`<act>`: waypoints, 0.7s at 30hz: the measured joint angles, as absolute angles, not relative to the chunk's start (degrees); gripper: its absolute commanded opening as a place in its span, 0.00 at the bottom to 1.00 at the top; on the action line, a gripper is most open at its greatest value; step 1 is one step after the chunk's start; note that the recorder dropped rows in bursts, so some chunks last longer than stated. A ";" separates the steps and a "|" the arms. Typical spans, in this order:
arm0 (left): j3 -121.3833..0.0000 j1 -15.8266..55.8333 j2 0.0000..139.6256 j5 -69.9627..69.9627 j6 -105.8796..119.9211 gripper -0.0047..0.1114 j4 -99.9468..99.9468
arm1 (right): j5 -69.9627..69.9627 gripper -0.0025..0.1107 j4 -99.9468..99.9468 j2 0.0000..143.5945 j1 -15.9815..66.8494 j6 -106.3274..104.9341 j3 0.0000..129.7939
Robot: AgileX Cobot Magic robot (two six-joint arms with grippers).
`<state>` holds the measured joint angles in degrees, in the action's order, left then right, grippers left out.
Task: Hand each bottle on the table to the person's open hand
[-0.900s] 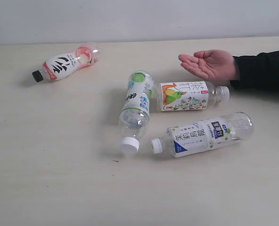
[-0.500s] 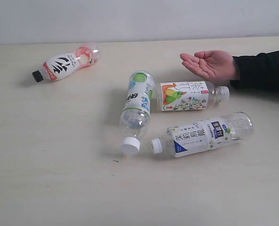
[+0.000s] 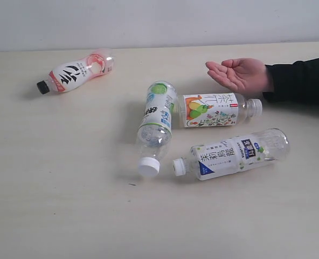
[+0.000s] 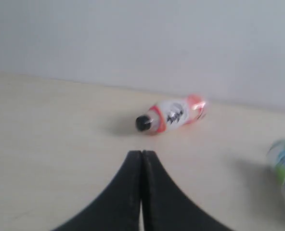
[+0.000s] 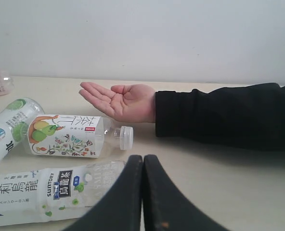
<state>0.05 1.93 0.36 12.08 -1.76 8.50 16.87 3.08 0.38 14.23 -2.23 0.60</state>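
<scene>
A: Exterior view. Four bottles lie on their sides on the table [image 3: 57,205]. Where is the pink-and-white bottle [image 3: 76,71]?

B: Far left, well apart from the others, black cap pointing left. The green-label bottle [image 3: 155,127] lies mid-table with its white cap toward the camera. The pear-label bottle [image 3: 210,110] is just beside its far end, cap to the right. The blue-label bottle [image 3: 232,153] is nearer the camera, its cap close to the green one's cap. The open hand [image 3: 240,74] is held palm up just behind the pear-label bottle.

A: Left wrist view?

B: The left gripper [image 4: 141,154] is clenched, jaws pressed together on nothing. The pink-and-white bottle lies ahead of it, apart. The green-label bottle is blurred and only partly in view.

A: Right wrist view?

B: The right gripper [image 5: 143,159] is also clenched and empty. Its tips overlap the blue-label bottle in view but are not touching it. Beyond lie the pear-label bottle, then the hand, with a black sleeve [image 5: 229,115] over the wrist.
</scene>
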 measured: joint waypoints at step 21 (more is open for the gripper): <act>-25.37 1.93 18.23 -22.89 -24.64 0.04 -2.16 | 16.87 0.02 3.08 0.38 14.23 -2.23 0.60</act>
